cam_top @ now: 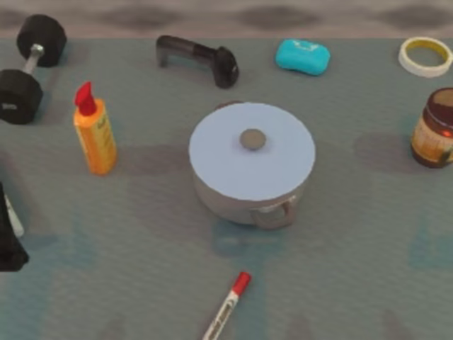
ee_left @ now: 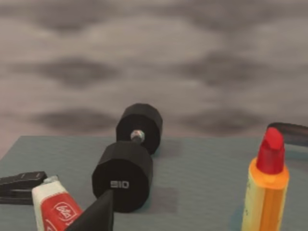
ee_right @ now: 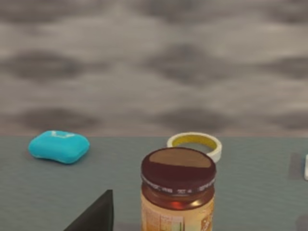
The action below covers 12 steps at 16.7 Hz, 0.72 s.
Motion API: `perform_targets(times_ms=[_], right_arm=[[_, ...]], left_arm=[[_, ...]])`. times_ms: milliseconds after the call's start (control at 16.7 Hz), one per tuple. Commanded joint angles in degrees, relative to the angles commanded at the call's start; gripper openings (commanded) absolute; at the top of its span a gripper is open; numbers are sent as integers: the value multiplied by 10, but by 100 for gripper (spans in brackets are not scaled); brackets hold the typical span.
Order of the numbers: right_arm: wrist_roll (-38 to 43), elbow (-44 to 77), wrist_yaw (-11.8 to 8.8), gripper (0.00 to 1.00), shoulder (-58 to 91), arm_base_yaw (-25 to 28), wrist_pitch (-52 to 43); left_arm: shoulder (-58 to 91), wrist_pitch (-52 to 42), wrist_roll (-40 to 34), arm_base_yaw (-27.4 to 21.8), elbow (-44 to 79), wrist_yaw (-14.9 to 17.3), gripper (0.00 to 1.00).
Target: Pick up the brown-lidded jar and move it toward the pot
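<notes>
**Jar at the right edge, pot in the middle**

The brown-lidded jar (cam_top: 434, 128) stands upright at 3 o'clock on the surface (cam_top: 354, 234), hard against the right edge of the top view and well apart from the pot (cam_top: 251, 161), which sits at the centre with its pale lid on. Between the two lies bare surface, with nothing in the way. In the right wrist view the jar (ee_right: 178, 190) is close ahead, with the white ring (ee_right: 195, 144) just behind it and the blue soap bar (ee_right: 58, 146) well off to one side.

The near half of the surface is mostly open; only one red-capped marker (cam_top: 228, 304) lies at 6 o'clock, running off the near edge. Along the far edge sit one black handle-shaped tool (cam_top: 198, 59) at 12 o'clock, one soap bar (cam_top: 303, 56) at 1 o'clock and one white ring (cam_top: 425, 56) at 2 o'clock. One black dumbbell (cam_top: 28, 69) lies at 10 o'clock, and one orange squeeze bottle (cam_top: 94, 129) at 9 o'clock.

The left arm (cam_top: 10, 234) shows only as a dark shape at the left edge, at 8 o'clock; I cannot tell how far its hand is open. The right hand shows only as one dark fingertip (ee_right: 94, 216) in its wrist view, so its opening cannot be told either, and it has hold of nothing that shows.
</notes>
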Motion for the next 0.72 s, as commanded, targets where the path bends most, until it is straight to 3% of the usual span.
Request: perform_targets(times_ms=[360, 720], right_arm=[[-16, 58, -3, 100, 59, 3, -43], [-80, 311, -2, 100, 325, 4, -208]], left_arm=[[0, 0, 0, 0, 0, 0, 100], [0, 0, 0, 0, 0, 0, 100]])
